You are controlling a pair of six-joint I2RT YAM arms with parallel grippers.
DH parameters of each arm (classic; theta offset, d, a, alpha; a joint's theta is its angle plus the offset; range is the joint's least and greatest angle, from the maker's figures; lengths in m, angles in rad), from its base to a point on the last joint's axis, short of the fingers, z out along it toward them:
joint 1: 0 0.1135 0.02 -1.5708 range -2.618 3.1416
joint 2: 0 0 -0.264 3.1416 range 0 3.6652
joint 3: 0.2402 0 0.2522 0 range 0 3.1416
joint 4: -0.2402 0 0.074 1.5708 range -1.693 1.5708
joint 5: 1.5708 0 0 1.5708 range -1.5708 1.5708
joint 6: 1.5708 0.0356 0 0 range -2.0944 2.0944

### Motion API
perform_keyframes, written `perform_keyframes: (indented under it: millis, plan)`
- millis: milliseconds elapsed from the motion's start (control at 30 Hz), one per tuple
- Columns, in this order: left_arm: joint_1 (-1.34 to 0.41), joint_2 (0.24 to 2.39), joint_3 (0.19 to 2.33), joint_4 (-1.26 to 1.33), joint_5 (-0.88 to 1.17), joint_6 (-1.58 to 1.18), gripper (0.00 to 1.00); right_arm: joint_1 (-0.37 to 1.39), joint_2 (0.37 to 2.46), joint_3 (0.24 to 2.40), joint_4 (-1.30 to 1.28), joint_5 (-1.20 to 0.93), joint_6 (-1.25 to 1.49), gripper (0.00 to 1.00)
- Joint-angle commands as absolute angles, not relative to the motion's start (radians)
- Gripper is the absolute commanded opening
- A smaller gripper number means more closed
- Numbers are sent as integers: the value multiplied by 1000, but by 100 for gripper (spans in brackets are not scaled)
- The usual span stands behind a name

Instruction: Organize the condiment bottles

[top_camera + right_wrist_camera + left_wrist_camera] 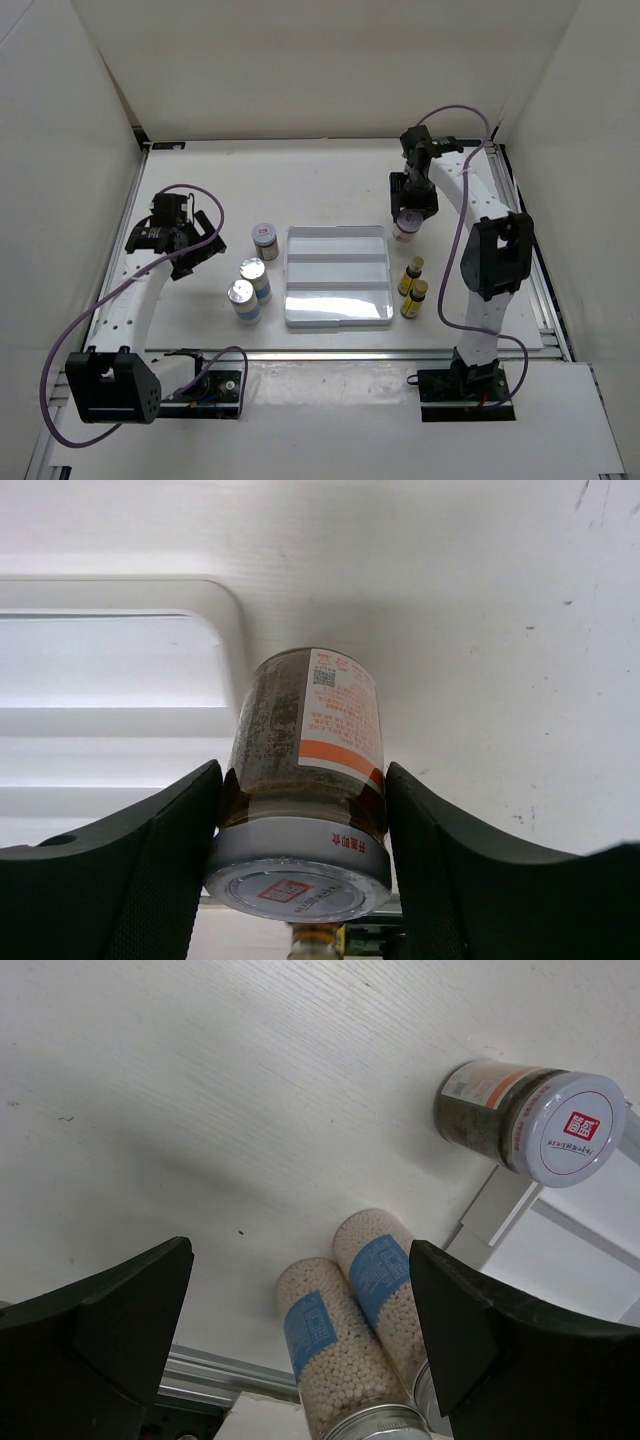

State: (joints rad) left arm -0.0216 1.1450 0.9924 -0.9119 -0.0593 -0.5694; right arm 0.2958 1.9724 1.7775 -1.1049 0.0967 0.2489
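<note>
Jar (310, 730) clenched upright in right claw (303, 780), lid toward the wrist. Tray (232, 640) lies just to this claw's left. Left claw (300, 1255) hangs released, well apart.

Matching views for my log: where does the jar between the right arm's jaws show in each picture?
Top external: jar upper right, by the tray's far right corner.
Left wrist: not in it.
Right wrist: jar centre, lid nearest the camera.
Shared landmark: the tray's rounded corner beside it.
</note>
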Motion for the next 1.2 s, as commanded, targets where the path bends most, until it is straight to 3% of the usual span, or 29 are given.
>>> perform_keyframes:
  millis: [0,333,767,933,1167]
  plan:
    - [-20,1140,997,-899,-43,-577,100,328,1878,1899,-1134,16,253,6]
    - [-20,1111,977,-890,-71,-554,100,488,1991,1928,-1104,-139,232,4]
    - [-20,1092,986,-890,-89,-540,100,479,2138,1904,-1069,-140,264,4]
    - [-20,1101,1005,-890,-80,-540,100,479,2138,1893,-1069,-80,284,11]
    - [-20,1121,1023,-870,-49,-531,100,479,2138,1914,-1106,43,313,9]
